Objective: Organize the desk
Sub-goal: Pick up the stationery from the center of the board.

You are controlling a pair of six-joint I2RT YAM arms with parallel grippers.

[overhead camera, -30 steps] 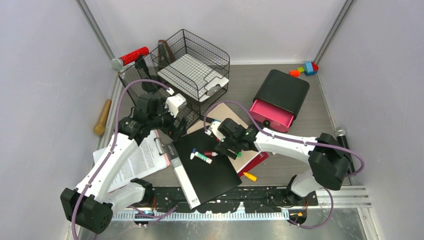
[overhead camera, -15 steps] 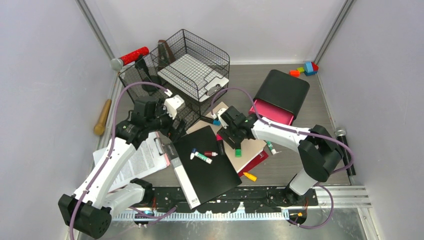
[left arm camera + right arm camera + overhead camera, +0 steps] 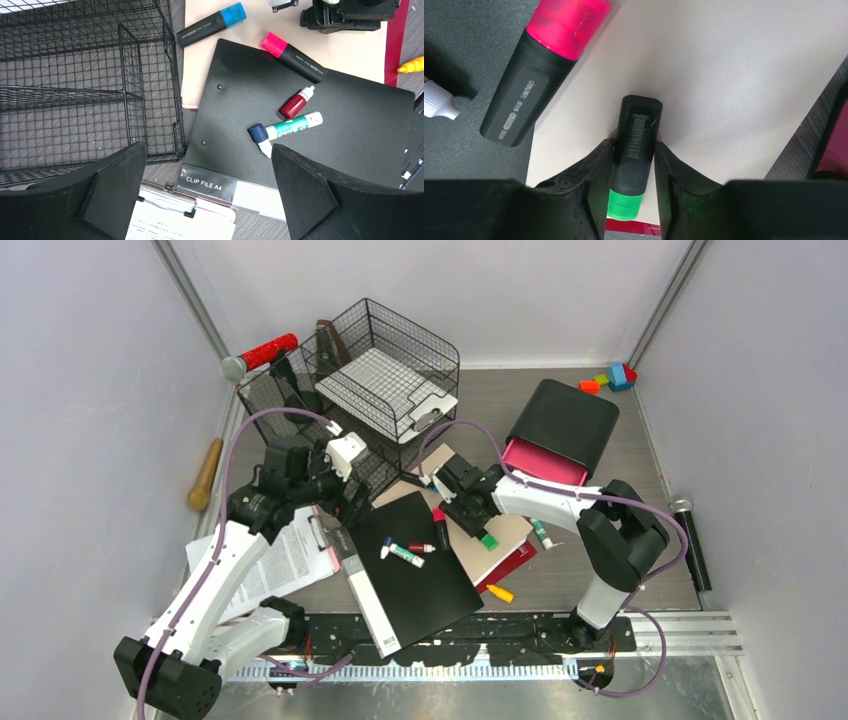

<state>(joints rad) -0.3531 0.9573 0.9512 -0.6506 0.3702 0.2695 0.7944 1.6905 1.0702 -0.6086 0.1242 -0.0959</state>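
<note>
Pale lilac-grey walls point(image 3: 90, 390) closed in three sides, with metal strips point(image 3: 191, 295) running up the two back corners; light was even.

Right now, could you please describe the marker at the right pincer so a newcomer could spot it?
At the front of the desk lies a black clip file; a beige folder sticks out beyond its far edge. On that folder, the right pincer grips a stubby black highlighter. Its cap is green, unlike the pink-capped marker and blue-capped marker nearby.
</note>
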